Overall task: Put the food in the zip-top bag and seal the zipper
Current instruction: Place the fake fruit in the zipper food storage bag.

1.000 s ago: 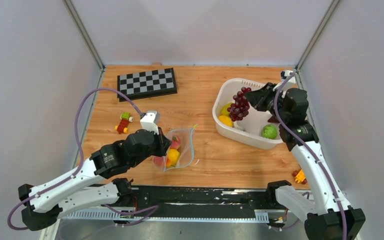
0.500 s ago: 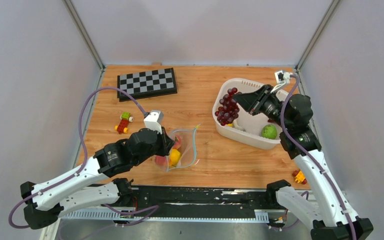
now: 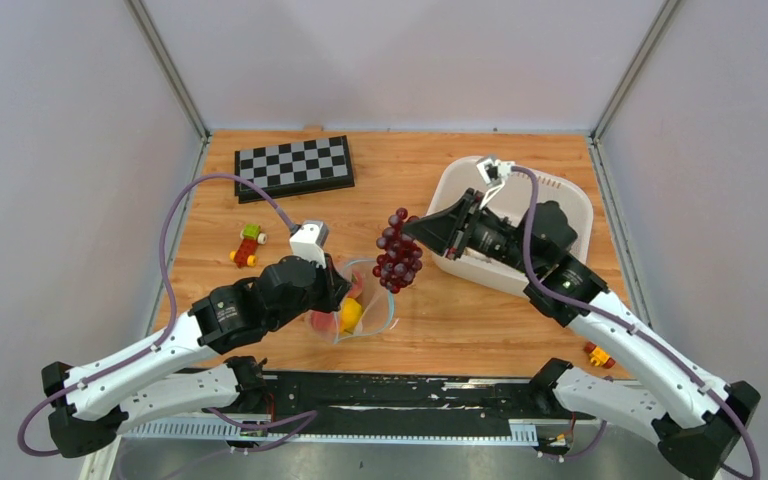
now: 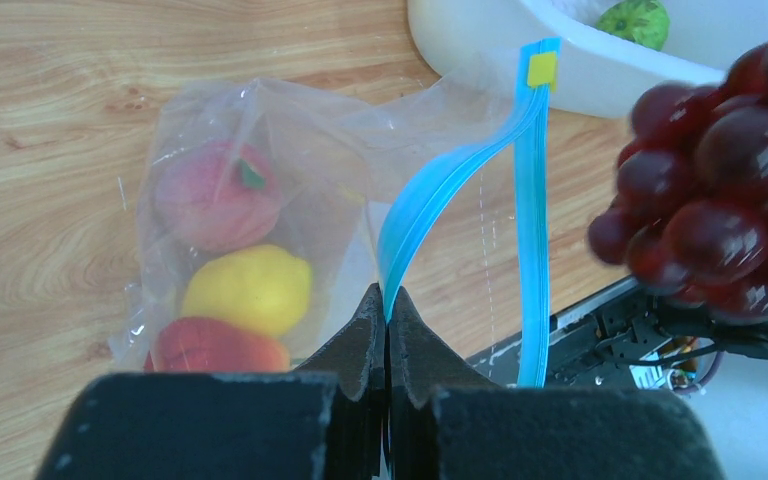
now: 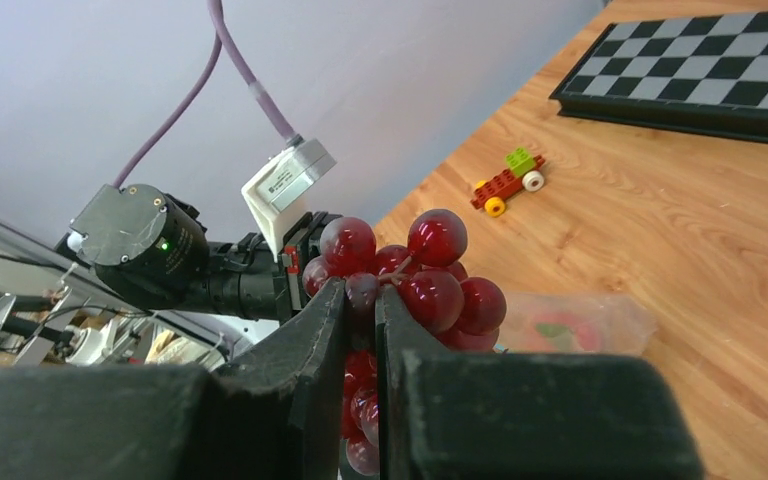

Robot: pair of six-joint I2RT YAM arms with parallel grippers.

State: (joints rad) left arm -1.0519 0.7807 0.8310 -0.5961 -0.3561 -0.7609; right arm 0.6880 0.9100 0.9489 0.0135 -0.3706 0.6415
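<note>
The clear zip-top bag (image 3: pixel 360 300) lies on the table near my left arm, its mouth held open; it also shows in the left wrist view (image 4: pixel 290 170). Inside are a pink peach (image 4: pixel 215 195), a yellow lemon (image 4: pixel 250 290) and a red fruit (image 4: pixel 215 345). My left gripper (image 4: pixel 387 300) is shut on one side of the teal-blue zipper (image 4: pixel 430 205). My right gripper (image 5: pixel 362 300) is shut on the purple grapes (image 3: pixel 398 252), which hang just above and right of the bag mouth. The grapes also show in the right wrist view (image 5: pixel 430 280) and the left wrist view (image 4: pixel 720 200).
A white basket (image 3: pixel 480 262) stands at the back right with a green fruit (image 4: pixel 635 20) in it. A chessboard (image 3: pixel 293 166) lies at the back left. A toy block car (image 3: pixel 248 245) sits left of the bag. Another toy (image 3: pixel 598 352) lies at the near right.
My right gripper has carried the grapes out of the basket, leftward, to just above the bag mouth. My left gripper has kept its hold on the zipper edge.
</note>
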